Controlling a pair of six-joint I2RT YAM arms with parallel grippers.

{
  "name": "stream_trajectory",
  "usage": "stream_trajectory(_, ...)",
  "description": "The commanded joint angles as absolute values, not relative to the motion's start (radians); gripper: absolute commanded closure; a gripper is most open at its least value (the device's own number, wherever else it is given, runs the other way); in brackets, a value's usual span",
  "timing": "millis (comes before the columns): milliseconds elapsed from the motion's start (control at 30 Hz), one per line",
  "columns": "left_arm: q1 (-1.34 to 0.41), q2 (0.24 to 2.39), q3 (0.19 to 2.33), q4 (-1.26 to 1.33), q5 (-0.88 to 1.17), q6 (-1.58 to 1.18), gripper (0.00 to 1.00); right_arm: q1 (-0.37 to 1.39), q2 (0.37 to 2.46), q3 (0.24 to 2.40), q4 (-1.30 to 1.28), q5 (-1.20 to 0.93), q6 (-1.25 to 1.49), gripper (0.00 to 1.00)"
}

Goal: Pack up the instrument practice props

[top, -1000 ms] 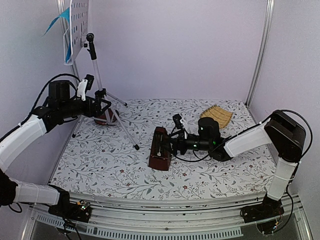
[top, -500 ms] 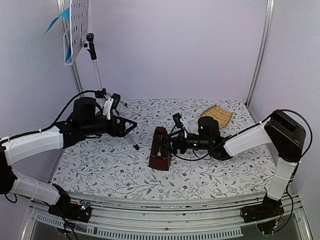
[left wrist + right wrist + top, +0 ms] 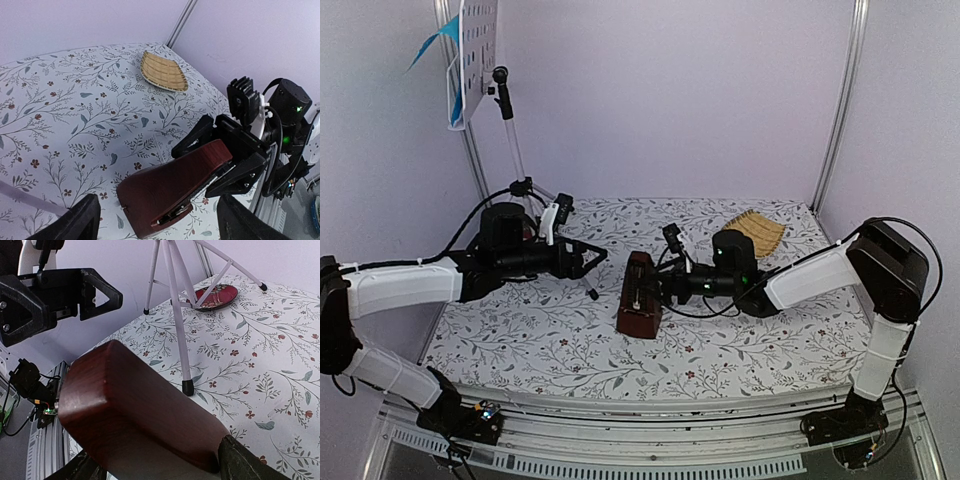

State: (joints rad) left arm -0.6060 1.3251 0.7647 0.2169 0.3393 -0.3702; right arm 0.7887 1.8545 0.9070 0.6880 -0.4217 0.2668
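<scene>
The dark brown metronome (image 3: 639,298) stands upright mid-table. My right gripper (image 3: 658,286) is around its narrow end. In the right wrist view the metronome (image 3: 140,415) fills the space between my fingers (image 3: 242,462). My left gripper (image 3: 588,258) is open and empty, just left of the metronome and pointing at it. In the left wrist view the metronome (image 3: 170,190) lies ahead, between my open fingertips (image 3: 75,220). The silver music stand (image 3: 510,130) stands at the back left. Blue and cream sheets (image 3: 448,60) rest on its white perforated desk (image 3: 478,45).
A wicker tray (image 3: 755,232) sits at the back right and shows in the left wrist view (image 3: 162,71). A red plate (image 3: 216,296) lies under the tripod legs (image 3: 175,315). One leg's foot (image 3: 594,295) rests near the metronome. Walls enclose the table on three sides.
My left arm has swung right, from the tripod base to just left of the metronome. The right gripper and the metronome have barely moved.
</scene>
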Motion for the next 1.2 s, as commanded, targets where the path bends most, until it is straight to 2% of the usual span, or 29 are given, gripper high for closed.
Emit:
stream_trajectory(0, -0.622, 1.339, 0.735, 0.295, 0.375, -0.369, 0.18, 0.778, 1.866, 0.936, 0.676, -0.396, 0.272, 0.23)
stream_trajectory(400, -0.639, 1.371, 0.722, 0.336, 0.386, -0.374, 0.2, 0.779, 1.853, 0.948, 0.653, -0.39, 0.266, 0.18)
stream_trajectory(633, -0.642, 1.343, 0.685, 0.381, 0.384, -0.357, 0.13, 0.776, 1.791, 0.922, 0.649, -0.433, 0.215, 0.0)
stream_trajectory(867, -0.723, 1.348, 0.675, 0.404, 0.294, -0.281, 0.06, 0.772, 1.601, 0.857, 0.491, -0.33, 0.123, 0.01)
stream_trajectory(1167, -0.774, 1.522, 0.767, 0.411, 0.197, -0.269, 0.06, 0.68, 1.401, 0.748, 0.367, -0.17, 0.187, 0.01)
